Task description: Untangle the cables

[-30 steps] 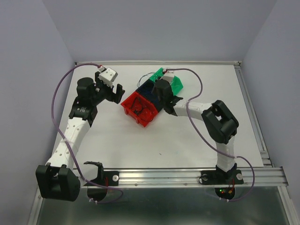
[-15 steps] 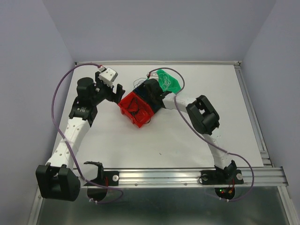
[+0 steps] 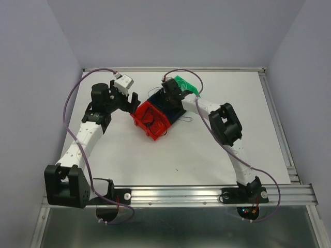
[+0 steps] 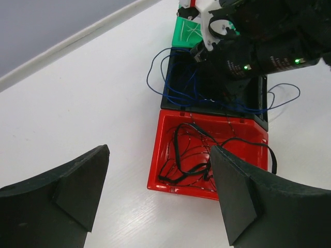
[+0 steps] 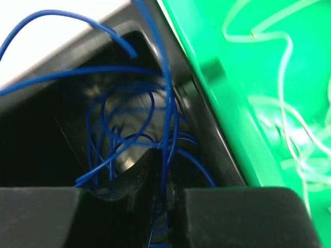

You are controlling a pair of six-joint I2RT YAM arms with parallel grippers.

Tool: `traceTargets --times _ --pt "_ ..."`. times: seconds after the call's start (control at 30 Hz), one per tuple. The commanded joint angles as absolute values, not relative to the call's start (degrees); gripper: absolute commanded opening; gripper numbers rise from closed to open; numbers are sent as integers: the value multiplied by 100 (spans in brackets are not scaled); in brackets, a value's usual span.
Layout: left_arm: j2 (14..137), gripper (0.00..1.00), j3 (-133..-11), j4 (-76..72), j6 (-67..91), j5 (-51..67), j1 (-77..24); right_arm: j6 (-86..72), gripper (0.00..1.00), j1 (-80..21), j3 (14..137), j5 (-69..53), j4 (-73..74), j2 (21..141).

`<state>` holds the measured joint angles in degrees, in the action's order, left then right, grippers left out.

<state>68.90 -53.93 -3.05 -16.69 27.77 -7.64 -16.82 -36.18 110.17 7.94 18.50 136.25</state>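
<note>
Nearest me, left claw [image 4: 160, 153] hangs well above the desk [image 4: 77, 103] w/ fingers spread wide, nothing between them, aimed at the red bin [image 4: 178, 187] just ahead. The red bin sits on the desk as the near end of a 3-bin row running diagonally away to the right. Inside it: black cables [image 4: 178, 155], a loose scribble w/ one loop over the right rim.

Next back, touching the red one, is the black bin [image 4: 168, 77]. It holds the blue cables [image 4: 170, 93]; loops spill over its left and right walls onto the desk. Right claw [image 5: 129, 194] is down over this bin, fingers only narrowly apart. Blue strands run thru the gap, and they look loose, not pinched.

Farthest: green bin [image 4: 187, 32], against the black one, w/ whitish cables [image 5: 282, 103] curled on its floor.
</note>
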Motion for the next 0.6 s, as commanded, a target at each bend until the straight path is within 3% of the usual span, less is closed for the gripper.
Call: traceTargets --times 0.0,0.1,0.43,0.57 --pt "7426 90 -5774 -721 -1644 2672 -703 -1363 29 -3691 11109 1116 2514 12930" --pt "7970 90 -6204 -738 -1565 2803 -677 -1248 41 -3762 11215 1213 2522 12754" --pt "9333 94 -7470 -536 -1459 3489 -642 -1230 57 -3850 10908 1476 2514 12077" --pt "9816 94 -7926 -334 -1433 3866 -642 -1283 76 -3894 10259 1556 2514 11489"
